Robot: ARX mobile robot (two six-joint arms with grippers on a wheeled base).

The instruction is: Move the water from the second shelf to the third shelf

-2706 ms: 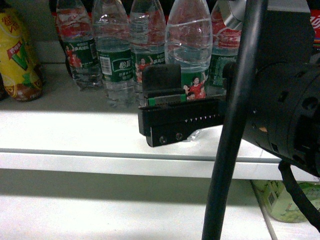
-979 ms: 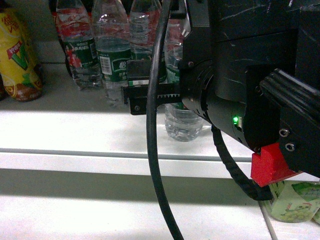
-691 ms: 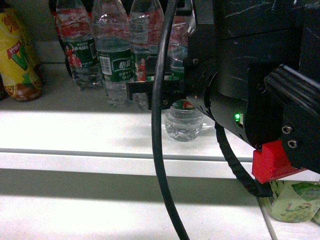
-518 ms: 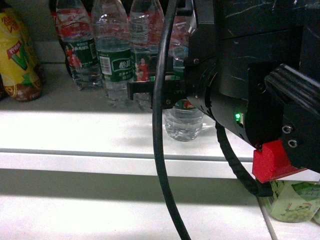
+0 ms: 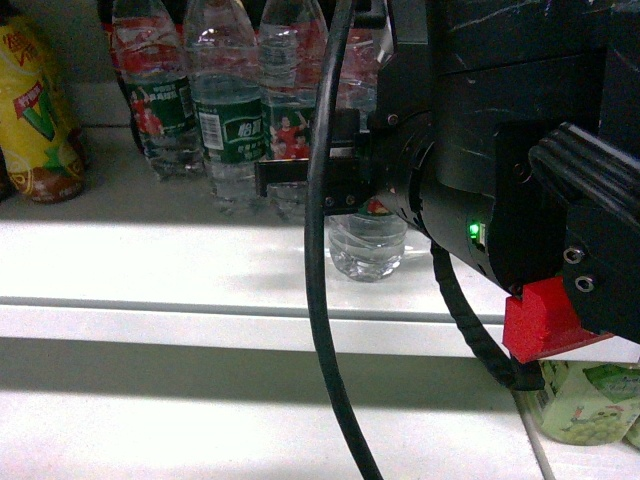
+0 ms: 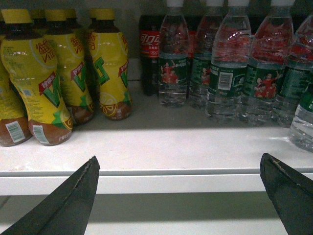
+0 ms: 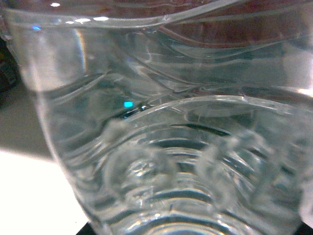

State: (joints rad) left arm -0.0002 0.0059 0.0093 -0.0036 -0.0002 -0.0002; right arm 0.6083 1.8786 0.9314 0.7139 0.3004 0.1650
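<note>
While the left tool [image 6: 178, 196] hangs wide open and empty, the right tool [image 5: 330, 170] is clamped around the water bottle [image 5: 367, 240] near the shelf's [image 5: 200, 265] front edge.

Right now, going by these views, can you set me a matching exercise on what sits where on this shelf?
Things:
1. front water bottle
2. yellow juice bottles
3. cola bottle
4. left hand

Places or states:
A. grouped at the shelf's left end
B. open, holding nothing, in front of the shelf edge
C. standing ahead of its row, near the shelf's front
D. at the back, between the juice and the water row

Pairs: 1-C, 2-A, 3-D, 4-B
</note>
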